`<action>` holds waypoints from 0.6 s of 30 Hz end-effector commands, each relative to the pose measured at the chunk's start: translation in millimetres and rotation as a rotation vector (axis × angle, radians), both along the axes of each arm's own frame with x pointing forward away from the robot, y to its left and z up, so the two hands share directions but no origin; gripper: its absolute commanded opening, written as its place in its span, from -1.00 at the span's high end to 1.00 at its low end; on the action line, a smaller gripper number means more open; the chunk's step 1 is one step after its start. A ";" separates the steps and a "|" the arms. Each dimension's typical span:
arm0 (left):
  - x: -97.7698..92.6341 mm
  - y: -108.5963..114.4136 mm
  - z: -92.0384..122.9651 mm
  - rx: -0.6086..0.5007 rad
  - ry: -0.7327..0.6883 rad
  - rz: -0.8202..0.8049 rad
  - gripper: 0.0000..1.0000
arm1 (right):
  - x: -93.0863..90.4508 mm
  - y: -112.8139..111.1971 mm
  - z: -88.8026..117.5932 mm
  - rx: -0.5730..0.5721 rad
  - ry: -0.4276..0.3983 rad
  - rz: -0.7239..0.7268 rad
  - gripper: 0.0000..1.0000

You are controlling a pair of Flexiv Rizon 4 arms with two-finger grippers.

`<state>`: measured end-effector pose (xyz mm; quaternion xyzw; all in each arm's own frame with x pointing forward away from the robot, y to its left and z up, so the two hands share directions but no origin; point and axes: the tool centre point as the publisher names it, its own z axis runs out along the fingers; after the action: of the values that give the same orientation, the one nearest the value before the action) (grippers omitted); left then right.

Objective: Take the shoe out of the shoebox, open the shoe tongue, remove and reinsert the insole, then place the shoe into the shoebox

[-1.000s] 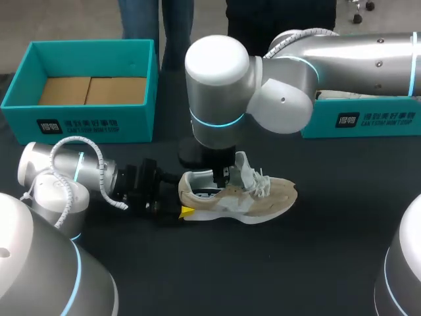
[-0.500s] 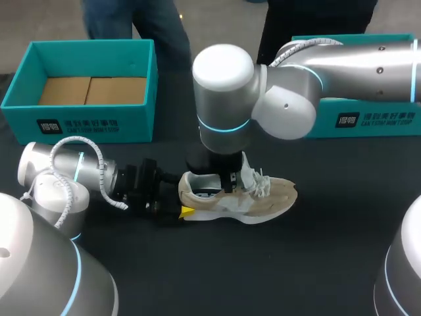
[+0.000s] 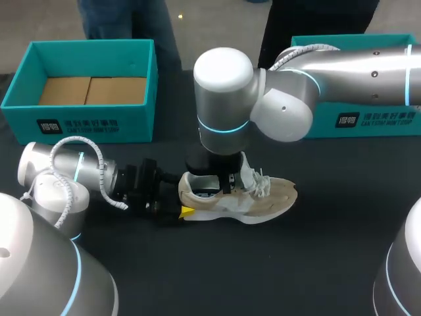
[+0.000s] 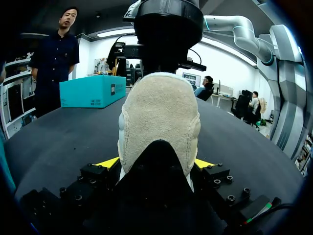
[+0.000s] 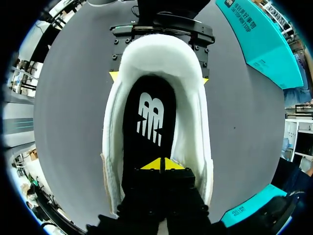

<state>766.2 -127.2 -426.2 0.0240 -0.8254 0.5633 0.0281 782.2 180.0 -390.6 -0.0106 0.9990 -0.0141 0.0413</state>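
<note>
— Shoe [image 3: 240, 197] first: where do we have it?
— Out of the box, upright on its sole on the black table [image 3: 302, 263]. The heel is toward our left arm and the toe toward the right. The open teal shoebox [image 3: 85, 122] stands behind it on the left, well apart. A second teal box [image 3: 368, 120] stands behind on the right, partly hidden by our right arm.
— And our left gripper [image 4: 156, 163]?
— Low over the table, at the heel. Its two yellow tips sit one on either side of the heel and against it, so we clamp the shoe there from two sides.
— What about the right gripper [image 5: 160, 165]?
— It points straight down into the shoe's opening, on the heel side of the raised white tongue [image 3: 247, 172]. In its wrist view both yellow tips are pressed together with only a thin seam between them. They rest on the black insole [image 5: 146, 115], at the toe-side end of the part that shows.
— Are we pinching the insole?
— We cannot tell; the insole lies flat inside the shoe under the tips.
— The laces [image 3: 263, 187]?
— Loose, bunched just beside the tongue on its toe side.
</note>
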 end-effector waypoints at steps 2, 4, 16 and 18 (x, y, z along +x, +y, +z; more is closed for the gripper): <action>-0.6 0.9 -2.9 0.003 0.000 -0.001 1.00 | 3.1 1.6 -10.2 0.002 0.003 -0.006 0.70; -0.6 0.9 -2.9 0.003 0.000 -0.001 1.00 | 3.1 1.9 -12.1 0.002 0.007 -0.010 0.70; -0.6 0.9 -2.9 0.003 0.000 -0.001 1.00 | 4.5 0.5 -33.0 -0.009 0.054 -0.033 0.41; -0.6 0.9 -2.9 0.003 0.000 -0.001 1.00 | 2.9 -0.4 -39.5 -0.019 0.077 -0.034 0.27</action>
<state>766.3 -127.5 -426.4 0.0240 -0.8254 0.5633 0.0281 780.1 176.1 -411.8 0.0071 0.9997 -0.0182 0.0114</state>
